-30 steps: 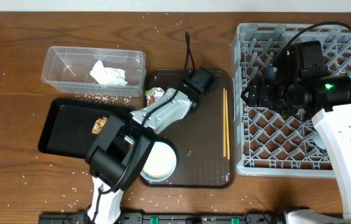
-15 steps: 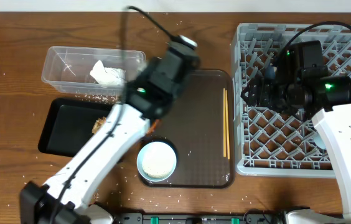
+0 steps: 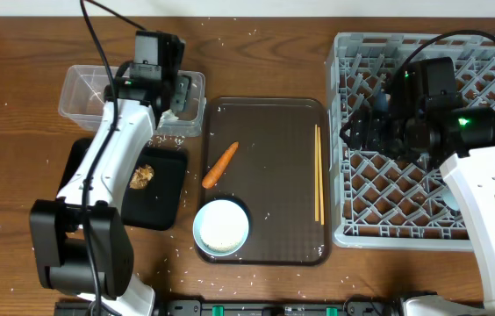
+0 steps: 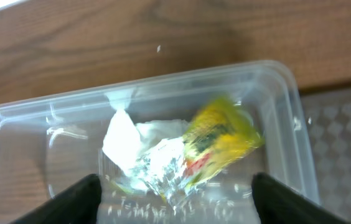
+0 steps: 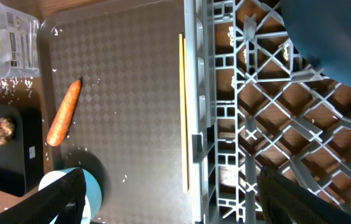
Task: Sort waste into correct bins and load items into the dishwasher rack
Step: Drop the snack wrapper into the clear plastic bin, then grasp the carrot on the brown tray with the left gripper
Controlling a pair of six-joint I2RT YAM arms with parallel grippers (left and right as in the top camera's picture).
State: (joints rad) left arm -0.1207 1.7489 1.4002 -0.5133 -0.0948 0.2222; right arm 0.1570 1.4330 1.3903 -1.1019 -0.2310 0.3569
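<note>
my left gripper (image 4: 175, 184) is released, fingers wide over the clear rectangular plastic tub (image 4: 290, 112) near the far-left table corner. the yellow-green wrapper (image 4: 222, 140) sits inside on the crumpled white napkin (image 4: 122, 140). best to lift straight up, clear of the walls.

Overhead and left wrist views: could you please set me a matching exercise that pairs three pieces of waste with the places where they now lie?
Things:
1. carrot
2. brown food lump
3. crumpled white napkin

Places:
A. in the clear plastic tub
B. on the black tray
C. on the brown serving tray

Pairs: 1-C, 2-B, 3-A.
</note>
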